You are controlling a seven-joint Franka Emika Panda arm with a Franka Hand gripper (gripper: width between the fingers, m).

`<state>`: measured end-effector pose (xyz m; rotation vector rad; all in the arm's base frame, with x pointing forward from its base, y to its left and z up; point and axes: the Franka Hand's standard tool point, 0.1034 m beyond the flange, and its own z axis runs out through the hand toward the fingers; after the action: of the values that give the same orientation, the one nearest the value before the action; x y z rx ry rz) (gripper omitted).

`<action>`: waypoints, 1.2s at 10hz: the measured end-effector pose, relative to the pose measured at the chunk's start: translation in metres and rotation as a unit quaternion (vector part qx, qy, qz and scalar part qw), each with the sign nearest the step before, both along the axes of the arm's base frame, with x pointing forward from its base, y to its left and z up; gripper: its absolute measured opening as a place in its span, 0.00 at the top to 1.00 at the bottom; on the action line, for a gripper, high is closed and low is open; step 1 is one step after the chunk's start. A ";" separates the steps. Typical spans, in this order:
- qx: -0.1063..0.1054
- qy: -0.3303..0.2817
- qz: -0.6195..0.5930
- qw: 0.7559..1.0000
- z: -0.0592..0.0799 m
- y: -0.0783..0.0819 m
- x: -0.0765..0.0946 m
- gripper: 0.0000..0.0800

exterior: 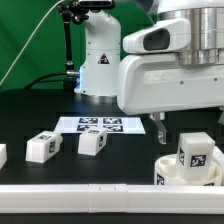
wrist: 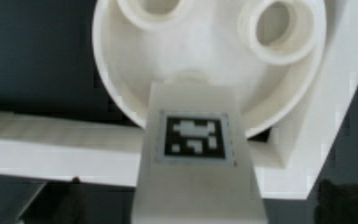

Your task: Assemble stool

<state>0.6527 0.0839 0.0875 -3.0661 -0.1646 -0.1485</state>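
Directly beneath the gripper (exterior: 190,133) the way down is blocked by an upright leg (exterior: 195,156) standing in the seat (exterior: 165,173). A gap is left between that leg and the finger (exterior: 157,128) on the exterior view's left. Just beside the seat, low passage is barred by a long white rail (exterior: 60,190). Away from the gripper toward the exterior view's left, bare desk (exterior: 135,150) is found, then a loose leg (exterior: 93,142) and a second loose leg (exterior: 42,147), set apart from each other.

White disc seat (exterior: 168,173), tagged leg (exterior: 195,153) upright on it, loose legs (exterior: 93,143) apart
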 end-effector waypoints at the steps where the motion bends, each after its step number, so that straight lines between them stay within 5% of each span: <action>1: 0.000 -0.002 0.000 1.000 -0.001 -0.001 0.000 0.19; 4: -0.001 -0.001 0.005 1.000 -0.005 -0.002 0.000 0.22; 6: -0.003 -0.003 0.031 1.000 -0.005 -0.002 0.000 0.58; 12: 0.015 0.003 -0.062 0.998 -0.005 0.000 -0.001 0.58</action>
<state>0.6521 0.0840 0.0824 -3.0466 0.0280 -0.1481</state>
